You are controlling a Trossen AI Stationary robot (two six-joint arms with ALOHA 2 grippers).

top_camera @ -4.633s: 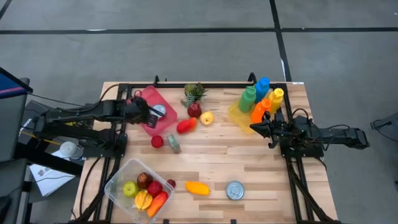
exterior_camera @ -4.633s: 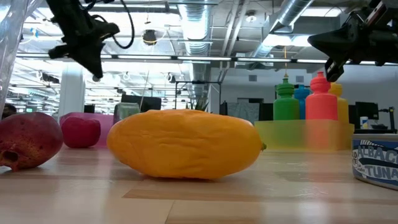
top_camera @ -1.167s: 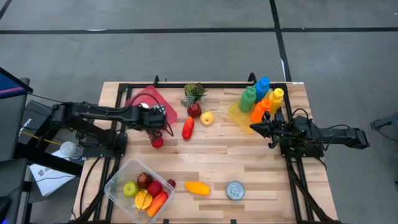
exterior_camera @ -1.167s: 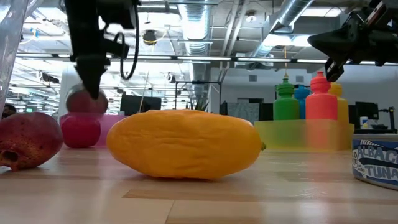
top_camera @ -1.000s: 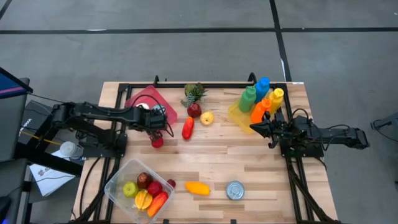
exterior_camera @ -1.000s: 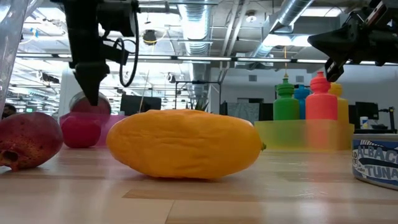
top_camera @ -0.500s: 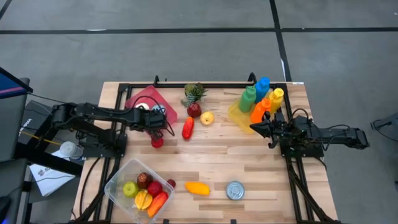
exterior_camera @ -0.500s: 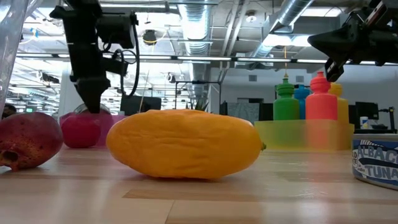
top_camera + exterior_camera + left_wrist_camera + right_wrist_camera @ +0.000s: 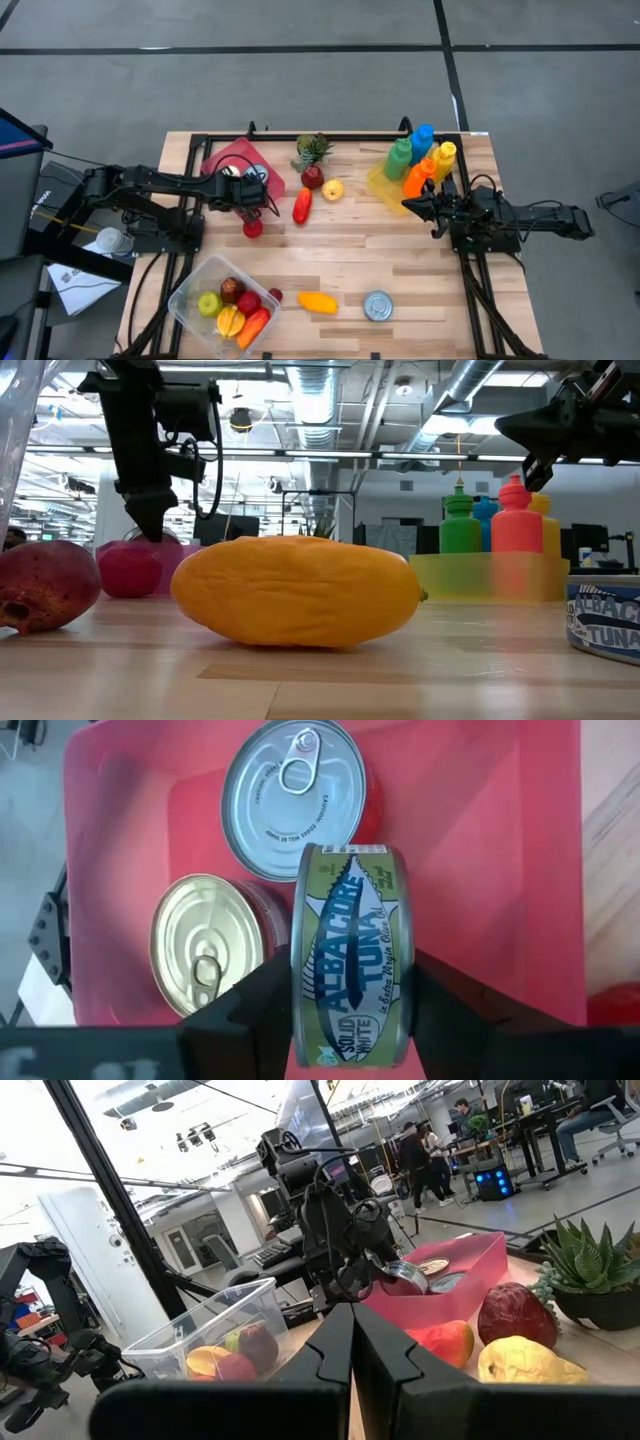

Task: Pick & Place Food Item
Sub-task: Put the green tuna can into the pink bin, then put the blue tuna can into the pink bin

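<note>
Tuna can (image 9: 350,955), green-and-blue label, stands on edge, pinched between the two dark fingers (image 9: 250,1010) of the left hand (image 9: 250,192). Fingers are parted only by the can's thickness, one pad on each flat face. The can hangs over the interior of the pink bin (image 9: 480,850).

Under it in the bin: two more cans lying flat. One silver pull-tab can (image 9: 292,795) sits toward 12 o'clock of the held can; one gold-lidded can (image 9: 208,945) sits toward 9 o'clock, beside the silver one.

High view: pink bin (image 9: 232,165) sits at roughly 10 o'clock on the worktop (image 9: 350,255), left hand over its near edge. A small red fruit (image 9: 253,228) lies just beside the hand at 6 o'clock. A red pepper (image 9: 302,205) lies at 3 o'clock of the hand, with a dark red fruit (image 9: 313,177), a yellow-red apple (image 9: 333,189) and a potted plant (image 9: 312,150) farther on.

Right hand (image 9: 410,205) hovers at 3 o'clock on the worktop, just beside the yellow tray (image 9: 380,185) of coloured bottles (image 9: 415,160); its wrist view shows fingers closed together, nothing between them.

At 7 o'clock, a clear tub (image 9: 200,300) holds mixed fruit. An orange mango (image 9: 318,302) and another tuna can (image 9: 378,306) lie toward 6 o'clock.
</note>
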